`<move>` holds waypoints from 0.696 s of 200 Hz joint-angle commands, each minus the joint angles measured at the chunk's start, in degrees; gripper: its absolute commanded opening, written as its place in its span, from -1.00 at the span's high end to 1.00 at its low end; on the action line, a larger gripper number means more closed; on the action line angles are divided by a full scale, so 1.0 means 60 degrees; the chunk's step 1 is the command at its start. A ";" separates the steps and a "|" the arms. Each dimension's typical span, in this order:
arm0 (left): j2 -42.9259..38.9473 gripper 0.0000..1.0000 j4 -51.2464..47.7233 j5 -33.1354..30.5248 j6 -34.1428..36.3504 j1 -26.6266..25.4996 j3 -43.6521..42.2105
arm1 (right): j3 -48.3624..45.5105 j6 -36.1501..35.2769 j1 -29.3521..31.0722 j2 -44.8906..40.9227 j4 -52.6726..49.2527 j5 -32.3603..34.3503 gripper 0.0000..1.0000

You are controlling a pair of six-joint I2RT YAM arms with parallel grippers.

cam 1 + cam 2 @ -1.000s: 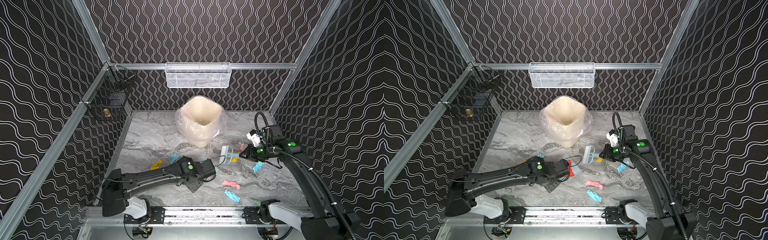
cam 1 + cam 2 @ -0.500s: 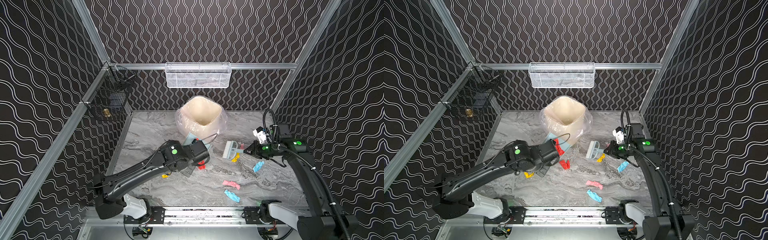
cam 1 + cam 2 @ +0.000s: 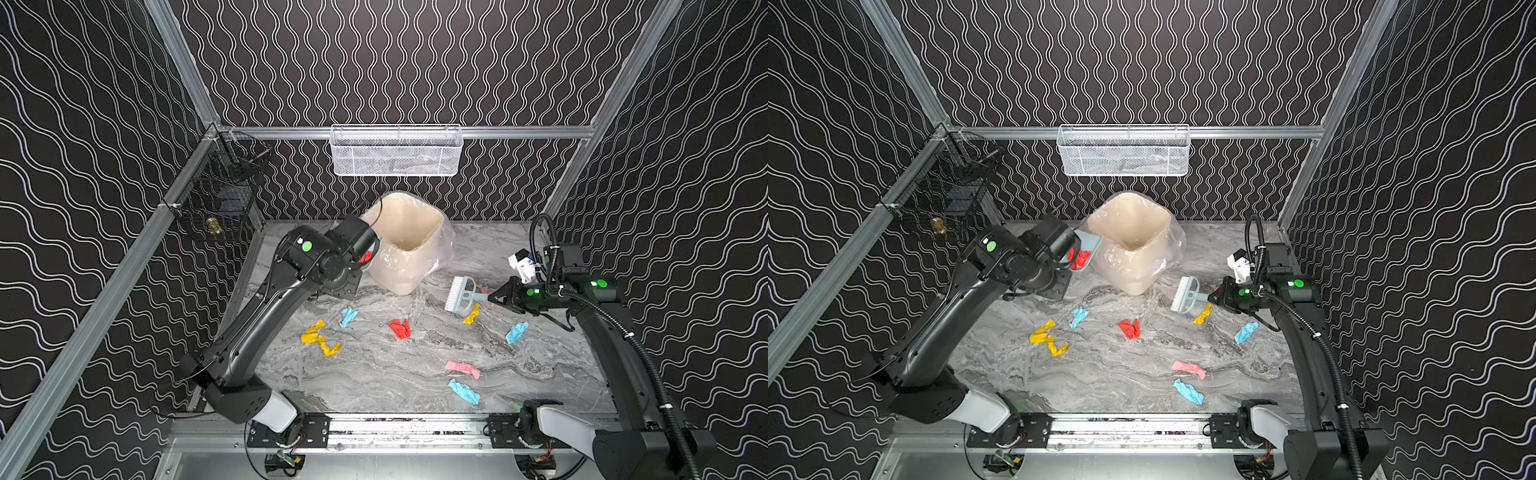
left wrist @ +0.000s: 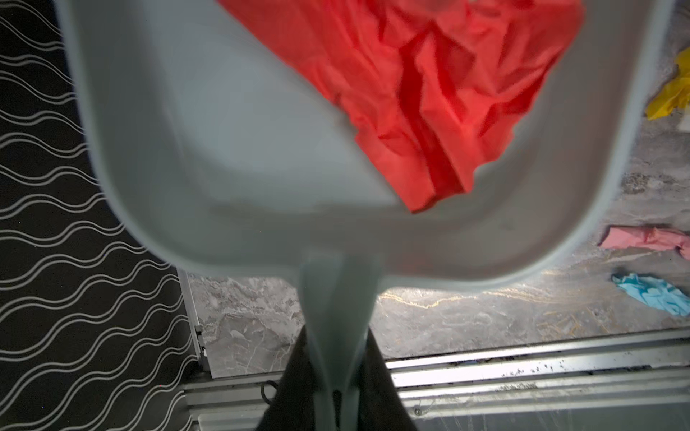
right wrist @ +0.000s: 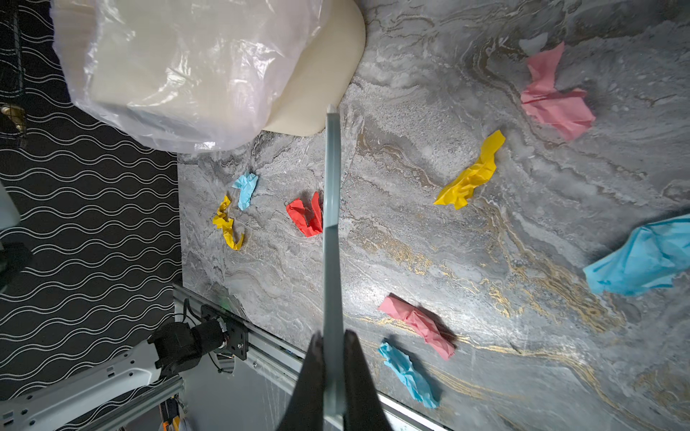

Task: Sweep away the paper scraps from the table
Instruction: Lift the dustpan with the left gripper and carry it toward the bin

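Dump step: my left fingers (image 4: 295,384) pinch dustpan (image 4: 224,149), red scrap (image 4: 429,93) aboard; next tip over bin (image 3: 1133,257) (rim probably uncleared). My right fingers (image 5: 311,373) pinch brush (image 3: 457,294).

In the left wrist view the pale blue plastic dustpan (image 4: 231,156) is blurred and cut off by the frame edge, as is the crumpled red paper scrap (image 4: 429,93) inside it. In both top views the left arm (image 3: 266,316) hides most of that dustpan. The white mesh wall basket (image 3: 395,151) holds contents too small to tell.
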 commanded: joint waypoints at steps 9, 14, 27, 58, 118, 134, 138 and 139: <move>0.0535 1.00 -0.0477 -0.0097 0.0722 0.0458 0.0824 | 0.0168 -0.0028 -0.0007 0.0086 0.0122 -0.0188 1.00; 0.0671 1.00 -0.0466 -0.0112 0.0754 0.0541 0.0990 | 0.0171 -0.0024 -0.0017 0.0104 0.0144 -0.0191 1.00; 0.1029 1.00 -0.0460 -0.0256 0.0798 0.0626 0.1412 | 0.0200 0.0005 -0.0021 0.0169 0.0184 -0.0231 1.00; 0.1991 1.00 -0.0475 -0.0528 0.0894 0.0645 0.2482 | 0.0222 0.0006 -0.0011 0.0264 0.0247 -0.0205 1.00; 0.3089 1.00 -0.0724 -0.1916 0.1125 0.0550 0.3668 | 0.0047 -0.0023 -0.0014 0.0174 0.0118 0.0024 1.00; 0.3231 1.00 -0.0727 -0.2503 0.1358 0.0440 0.3735 | 0.0039 -0.0041 -0.0007 0.0153 0.0038 0.0083 1.00; 0.3262 1.00 -0.0724 -0.2689 0.1440 0.0395 0.3727 | 0.0039 -0.0051 -0.0007 0.0161 0.0020 0.0100 1.00; 0.3274 1.00 -0.0724 -0.2740 0.1457 0.0379 0.3717 | 0.0039 -0.0059 -0.0014 0.0157 0.0017 0.0109 1.00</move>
